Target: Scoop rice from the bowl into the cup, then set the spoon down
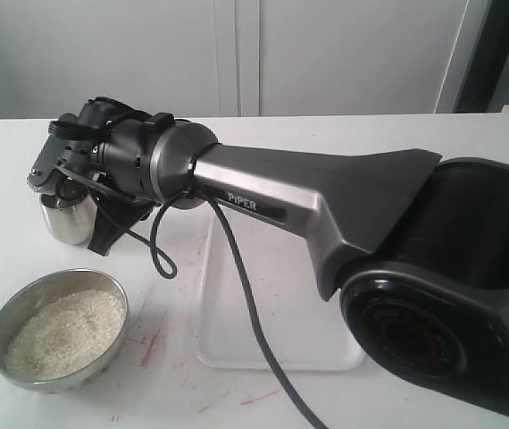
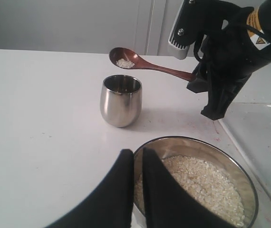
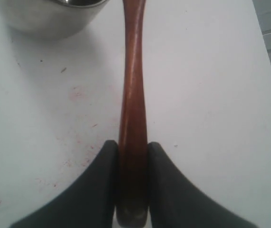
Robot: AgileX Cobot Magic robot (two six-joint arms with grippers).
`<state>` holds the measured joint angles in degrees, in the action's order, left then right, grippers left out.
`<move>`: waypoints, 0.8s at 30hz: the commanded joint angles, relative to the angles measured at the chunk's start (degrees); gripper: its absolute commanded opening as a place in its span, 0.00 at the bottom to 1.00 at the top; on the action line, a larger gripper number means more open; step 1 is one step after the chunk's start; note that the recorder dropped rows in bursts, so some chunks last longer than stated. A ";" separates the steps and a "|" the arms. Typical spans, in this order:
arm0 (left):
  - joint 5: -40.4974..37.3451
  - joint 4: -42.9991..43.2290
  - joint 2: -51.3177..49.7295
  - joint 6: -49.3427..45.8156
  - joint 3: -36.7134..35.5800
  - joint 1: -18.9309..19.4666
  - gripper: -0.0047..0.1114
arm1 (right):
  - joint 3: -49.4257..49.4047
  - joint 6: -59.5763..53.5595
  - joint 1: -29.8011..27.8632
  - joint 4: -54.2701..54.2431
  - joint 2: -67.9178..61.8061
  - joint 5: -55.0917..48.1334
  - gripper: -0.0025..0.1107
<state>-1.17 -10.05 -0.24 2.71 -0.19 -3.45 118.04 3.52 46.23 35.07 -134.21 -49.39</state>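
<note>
My right gripper [image 3: 132, 144] is shut on the end of the handle of the brown wooden spoon [image 3: 133, 95]. It has reached across to the left side of the table. The spoon's scoop [image 2: 123, 58] is level just above the steel cup [image 2: 120, 100], with a small heap of rice [image 2: 125, 63] in it. The wide steel bowl [image 1: 4, 313] stands in front of the cup, holding rice [image 1: 65, 332]. My left gripper [image 2: 138, 152] is held slightly open, well above the table, with nothing seen between its fingers. The exterior view does not show it.
A white translucent tray [image 1: 272, 313] lies on the white table to the right of the bowl, under the right arm [image 1: 326, 201]. Faint red marks dot the tabletop. The arm's dark base [image 1: 451, 313] fills the right front corner.
</note>
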 commanded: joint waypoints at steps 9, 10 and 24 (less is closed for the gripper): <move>-0.18 -0.52 0.24 0.11 0.19 -0.13 0.16 | 0.20 0.08 0.53 6.27 0.34 -0.90 0.02; -0.18 -0.52 0.24 0.11 0.19 -0.13 0.16 | 0.20 0.09 0.63 6.28 0.34 -0.79 0.02; -0.18 -0.52 0.24 0.11 0.19 -0.13 0.16 | 0.20 -0.90 1.35 8.64 0.34 -1.09 0.02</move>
<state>-1.17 -10.05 -0.24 2.71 -0.19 -3.45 118.04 3.05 47.50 42.52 -134.21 -50.10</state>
